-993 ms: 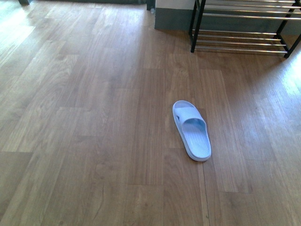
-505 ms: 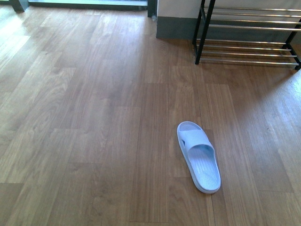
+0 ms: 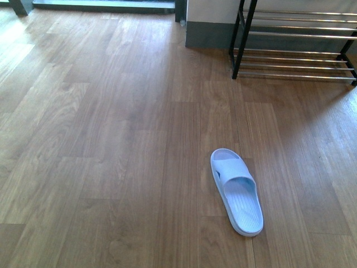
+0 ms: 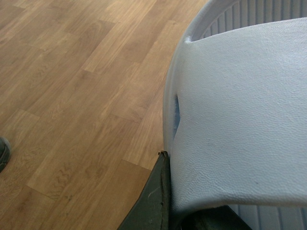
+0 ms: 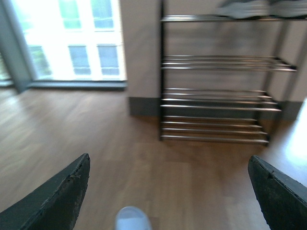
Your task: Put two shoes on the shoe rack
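One pale blue slide (image 3: pixel 237 192) lies flat on the wood floor right of centre in the front view, toe pointing away. Neither arm shows in that view. In the left wrist view my left gripper (image 4: pixel 177 206) is shut on the strap of another pale blue slide (image 4: pixel 240 115), which fills most of that picture; one dark finger (image 4: pixel 151 201) presses the strap's edge. My right gripper (image 5: pixel 168 191) hangs open above the floor, the toe of the floor slide (image 5: pixel 132 219) well ahead of it. The shoe rack (image 3: pixel 295 39) stands at the far right against the wall, also blurred as the rack (image 5: pixel 216 96).
Blurred grey shoes (image 5: pixel 259 7) sit on the rack's top tier. A bright window (image 5: pixel 72 38) lies left of the rack, with a grey wall base (image 3: pixel 209 33) between them. A dark rounded object (image 4: pixel 2 153) shows at the floor's edge in the left wrist view.
In the front view the floor slide and the rack have both slid lower in the picture and look slightly nearer. The slide has not shifted on the floor.
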### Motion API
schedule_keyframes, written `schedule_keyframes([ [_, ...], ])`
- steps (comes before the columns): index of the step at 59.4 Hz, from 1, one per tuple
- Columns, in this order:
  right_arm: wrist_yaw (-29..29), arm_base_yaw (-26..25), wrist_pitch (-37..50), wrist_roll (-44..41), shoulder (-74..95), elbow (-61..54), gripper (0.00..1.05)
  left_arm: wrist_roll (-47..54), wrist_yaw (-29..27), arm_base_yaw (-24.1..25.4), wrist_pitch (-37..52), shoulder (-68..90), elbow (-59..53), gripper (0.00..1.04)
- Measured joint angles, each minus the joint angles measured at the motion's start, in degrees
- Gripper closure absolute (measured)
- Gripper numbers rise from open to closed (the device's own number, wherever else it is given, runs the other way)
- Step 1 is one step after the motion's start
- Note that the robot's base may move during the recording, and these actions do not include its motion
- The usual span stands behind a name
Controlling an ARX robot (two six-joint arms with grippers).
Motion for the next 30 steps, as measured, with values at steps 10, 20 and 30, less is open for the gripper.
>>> schedule_keyframes([
  [10,10.93,0.66,9.9,3.15,21.38,0.74,0.09,0.0,0.0,0.0,0.0,0.0,0.0,1.03],
  [20,0.17,-5.42,35.87,0.44,60.5,6.51,0.09,0.0,0.0,0.0,0.0,0.0,0.0,1.03],
  [30,-6.36,-9.03,49.16,-4.0,94.73,16.72,0.09,0.02,0.02,0.0,0.0,0.0,0.0,1.03],
])
